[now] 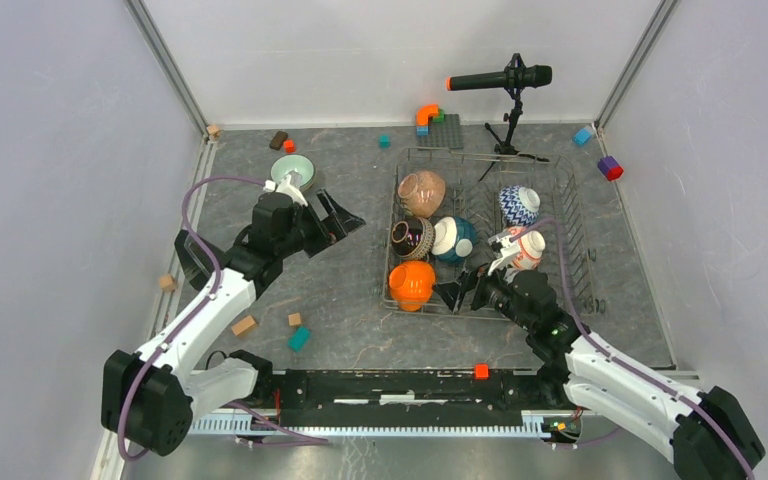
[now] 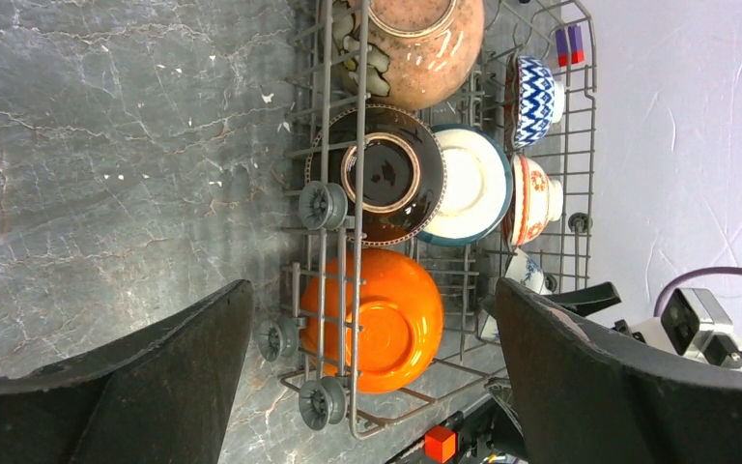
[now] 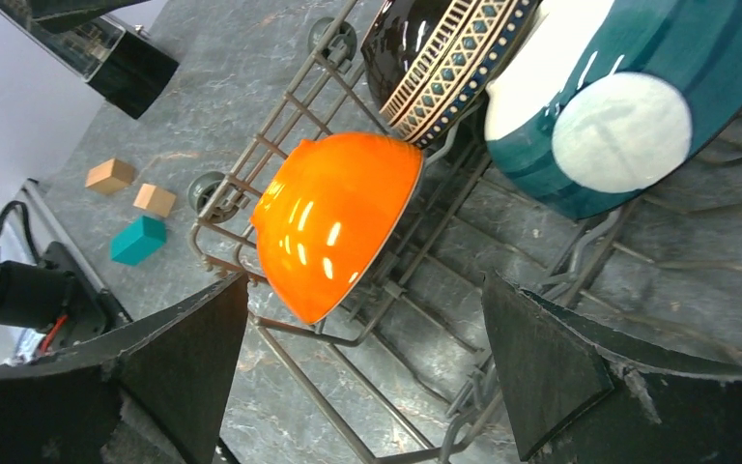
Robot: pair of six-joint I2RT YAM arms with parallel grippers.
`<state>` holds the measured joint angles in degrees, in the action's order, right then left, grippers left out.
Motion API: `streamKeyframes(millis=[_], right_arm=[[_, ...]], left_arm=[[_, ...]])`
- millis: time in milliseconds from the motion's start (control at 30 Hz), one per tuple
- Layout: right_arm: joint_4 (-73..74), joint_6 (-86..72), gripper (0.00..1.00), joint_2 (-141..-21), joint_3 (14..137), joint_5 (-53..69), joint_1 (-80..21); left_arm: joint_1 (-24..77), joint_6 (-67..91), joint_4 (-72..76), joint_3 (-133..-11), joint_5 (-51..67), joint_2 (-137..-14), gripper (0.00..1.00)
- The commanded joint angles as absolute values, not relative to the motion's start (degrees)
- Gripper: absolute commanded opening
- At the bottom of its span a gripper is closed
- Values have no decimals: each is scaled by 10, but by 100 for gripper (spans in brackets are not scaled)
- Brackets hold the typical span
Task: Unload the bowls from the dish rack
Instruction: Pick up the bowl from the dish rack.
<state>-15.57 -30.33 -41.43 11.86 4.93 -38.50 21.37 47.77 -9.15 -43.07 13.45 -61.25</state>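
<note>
Near edge: right claw (image 1: 467, 288) is spread wide and holds nothing, hovering over the near-left corner of the dish rack (image 1: 582, 262). Loose blocks (image 1: 299, 338) lie on the bench (image 1: 350, 290) to its left.

The orange bowl (image 3: 333, 220) stands on edge in that corner. The right wrist view shows its glossy outer dome, with its rim close to or touching the dark striped bowl (image 3: 449, 53); can't tell which. The left wrist view shows its other face with a round ring, foot or inside, hard to say.

Next row back holds the dark striped bowl and the teal bowl (image 1: 455, 240) side by side, with the red-white bowl (image 1: 527, 249) to the right. The left wrist and top views show the teal bowl's white inside.

The left claw (image 1: 332, 222) is level with that row, over bare bench left of the rack. It is also spread wide and empty, pointing at the rack.

Far row holds the brown speckled bowl (image 1: 422, 192) and the blue-white zigzag bowl (image 1: 519, 205).

Only the top view shows the pale green bowl (image 1: 292, 170), out of the rack, upright on the bench at far left.
</note>
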Motion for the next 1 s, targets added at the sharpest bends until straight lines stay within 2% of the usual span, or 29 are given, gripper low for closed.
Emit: streamKeyframes(millis=[0, 500, 733, 967], right_arm=[[-259, -362, 95, -437, 101, 80, -384], [-406, -455, 88, -546, 50, 132, -365], [-486, -482, 80, -601, 46, 168, -356], [-426, -453, 80, -615, 88, 172, -355]], left_arm=[[217, 488, -74, -438, 158, -615, 99], [221, 447, -127, -422, 147, -579, 98], [222, 458, -118, -415, 159, -590, 98], [222, 466, -105, -406, 168, -595, 97]])
